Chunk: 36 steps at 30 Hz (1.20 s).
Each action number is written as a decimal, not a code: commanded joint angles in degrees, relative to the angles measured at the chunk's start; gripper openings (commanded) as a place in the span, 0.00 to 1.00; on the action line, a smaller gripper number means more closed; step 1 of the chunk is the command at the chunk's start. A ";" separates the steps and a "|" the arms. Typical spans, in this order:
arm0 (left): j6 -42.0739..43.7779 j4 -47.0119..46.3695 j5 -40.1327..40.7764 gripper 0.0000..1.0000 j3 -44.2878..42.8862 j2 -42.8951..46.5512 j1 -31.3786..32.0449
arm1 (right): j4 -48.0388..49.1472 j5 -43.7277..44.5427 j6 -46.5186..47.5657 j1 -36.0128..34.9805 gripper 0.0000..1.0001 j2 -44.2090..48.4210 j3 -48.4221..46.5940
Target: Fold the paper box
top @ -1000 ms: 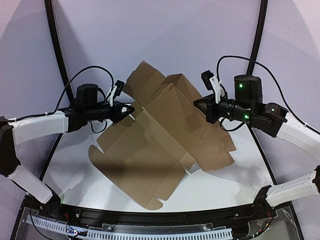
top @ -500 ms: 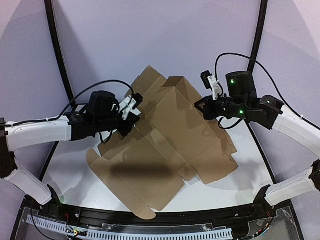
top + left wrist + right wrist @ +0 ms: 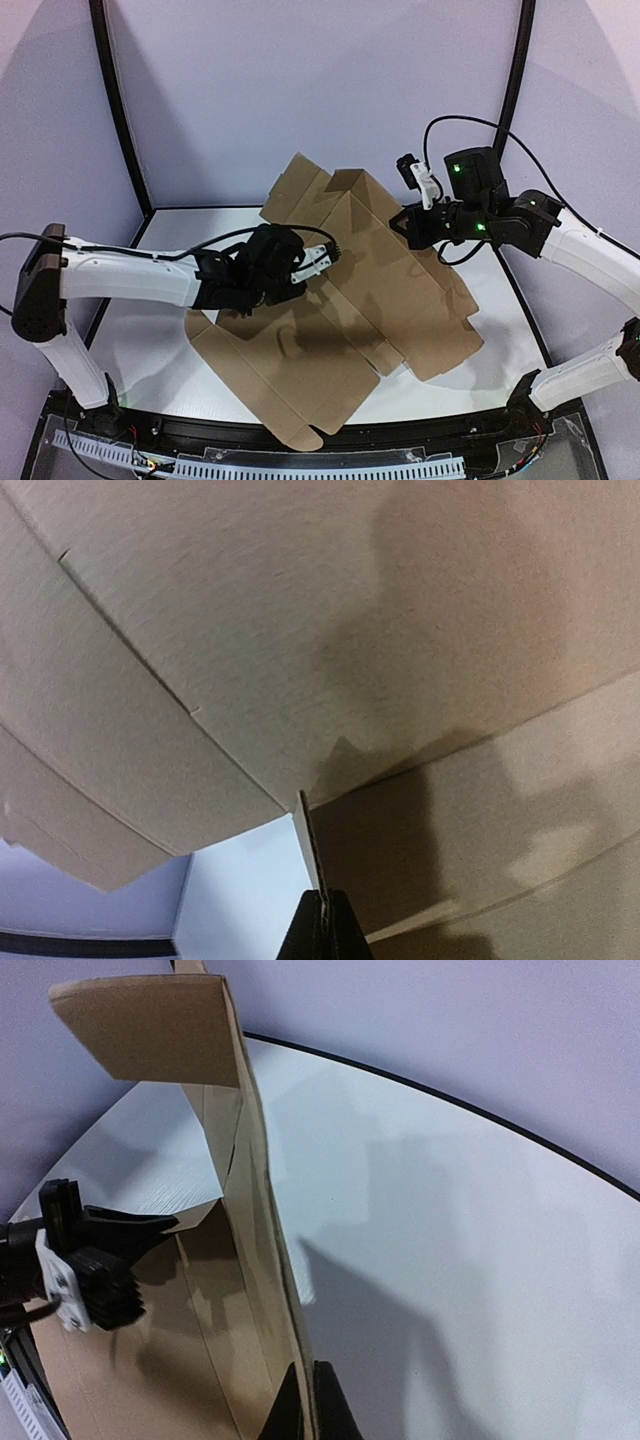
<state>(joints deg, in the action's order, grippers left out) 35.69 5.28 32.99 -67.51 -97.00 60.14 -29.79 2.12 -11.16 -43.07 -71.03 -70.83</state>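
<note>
The top view looks down from above and behind the arm bases over the bench point(image 3: 140, 350). The left wrist view sits hard against the paper box point(image 3: 300, 630); the right wrist view sights along its edge, sharing the left fingers point(image 3: 150, 1225) with the top view.

white table point(image 3: 505, 305); lilac backdrop point(image 3: 320, 90)

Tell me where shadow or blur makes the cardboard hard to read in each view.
Top external: sharp; dark shadows lie on the paper box and the table. Left wrist: too near, so the cardboard looks soft, with a wide shadow across it above the left tool. Right wrist: clear, no glare; the right tool is dark at the bottom edge.
</note>
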 commanded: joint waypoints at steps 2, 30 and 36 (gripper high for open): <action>7.12 0.03 0.48 0.01 -2.13 -3.18 4.98 | 10.78 -0.89 -1.34 -0.14 0.00 0.12 -0.63; -15.96 0.92 1.66 0.88 -1.42 7.53 3.43 | 8.43 -0.30 35.69 1.79 0.00 -10.77 -8.37; -28.23 1.99 6.04 0.99 7.08 21.65 2.66 | 8.67 -0.57 44.75 2.03 0.00 -15.84 -11.59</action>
<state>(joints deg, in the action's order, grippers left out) 18.35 4.82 36.93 -65.52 -84.31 63.55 -24.01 1.09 25.23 -41.51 -84.73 -78.88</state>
